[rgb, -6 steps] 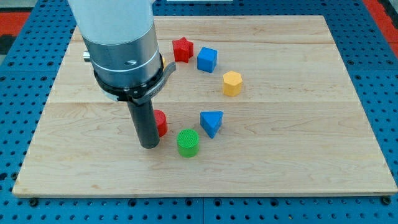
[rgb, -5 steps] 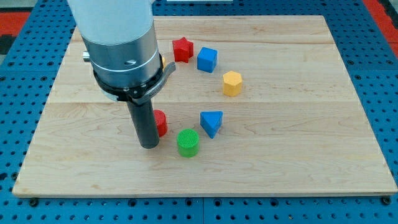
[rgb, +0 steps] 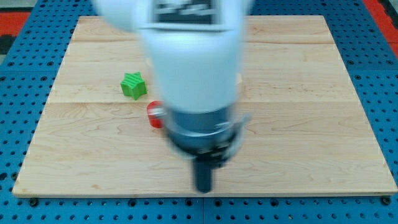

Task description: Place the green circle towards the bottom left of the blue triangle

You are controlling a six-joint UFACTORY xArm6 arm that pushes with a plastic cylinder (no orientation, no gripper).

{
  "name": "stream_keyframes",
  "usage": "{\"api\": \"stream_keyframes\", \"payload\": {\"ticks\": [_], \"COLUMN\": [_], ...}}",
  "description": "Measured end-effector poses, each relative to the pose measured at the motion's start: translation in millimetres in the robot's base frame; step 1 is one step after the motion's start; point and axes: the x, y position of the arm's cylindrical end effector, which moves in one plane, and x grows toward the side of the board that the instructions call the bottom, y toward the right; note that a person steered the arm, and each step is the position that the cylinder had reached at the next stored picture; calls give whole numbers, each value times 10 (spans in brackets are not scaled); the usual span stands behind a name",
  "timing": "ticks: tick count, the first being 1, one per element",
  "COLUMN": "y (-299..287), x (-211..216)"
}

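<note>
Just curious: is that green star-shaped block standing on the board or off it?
On it: the green star sits on the wooden board.

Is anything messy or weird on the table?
Nothing is spilled or broken. The odd part is the big blurry arm hiding the board's middle, so the green circle and blue triangle cannot be seen. Only a green star and a red block show, left of it. My tip sits near the view's bottom.

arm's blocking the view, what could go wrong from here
My arm hides the green circle and blue triangle, so a push now could strike the wrong block. My tip sits near the board's bottom edge, apart from the red block and green star, so it is not lined up on anything visible.
</note>
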Motion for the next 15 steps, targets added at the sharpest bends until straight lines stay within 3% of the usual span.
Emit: {"api": "stream_keyframes", "payload": {"ticks": [1, 2, 3, 5, 7, 9, 11, 13, 15], "y": [735, 738, 731, 717, 467, -50, -64, -358, -230], "x": [-580, -631, -1093, -1142, -673, -673, -551, -612, -843]}}
